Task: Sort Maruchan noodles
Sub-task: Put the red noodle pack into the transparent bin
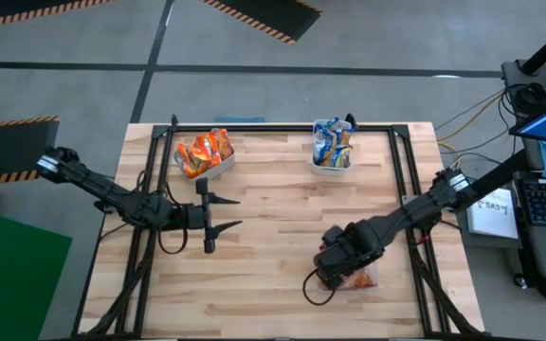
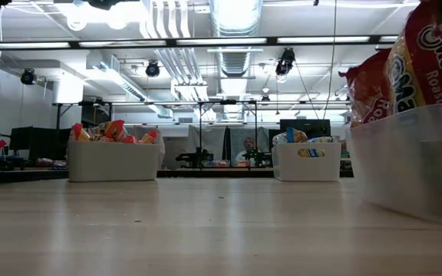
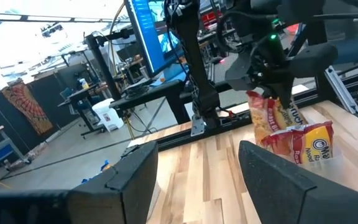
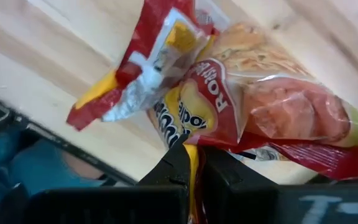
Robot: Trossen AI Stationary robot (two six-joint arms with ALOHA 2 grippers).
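From above I have the right gripper low over the near right part of the worktop, sitting on top of the red packets. My right wrist camera shows its jaws pressed together on the edge of 1 red packet, with a yellow strip of wrapper caught between them; more red packets lie crumpled just beyond it. In the low view those red packets stand in a clear bin close to the lens.

The left gripper hangs over the left middle of the worktop, jaws part open and holding nothing. Its wrist camera looks across the wood at the right arm and the red packets under it.

The orange packets are heaped in a white bin at the far left of the worktop. The blue-and-yellow packets stand in a second white bin at the far right. The 2 bins are well apart. I can see no loose packets on the wood between them.
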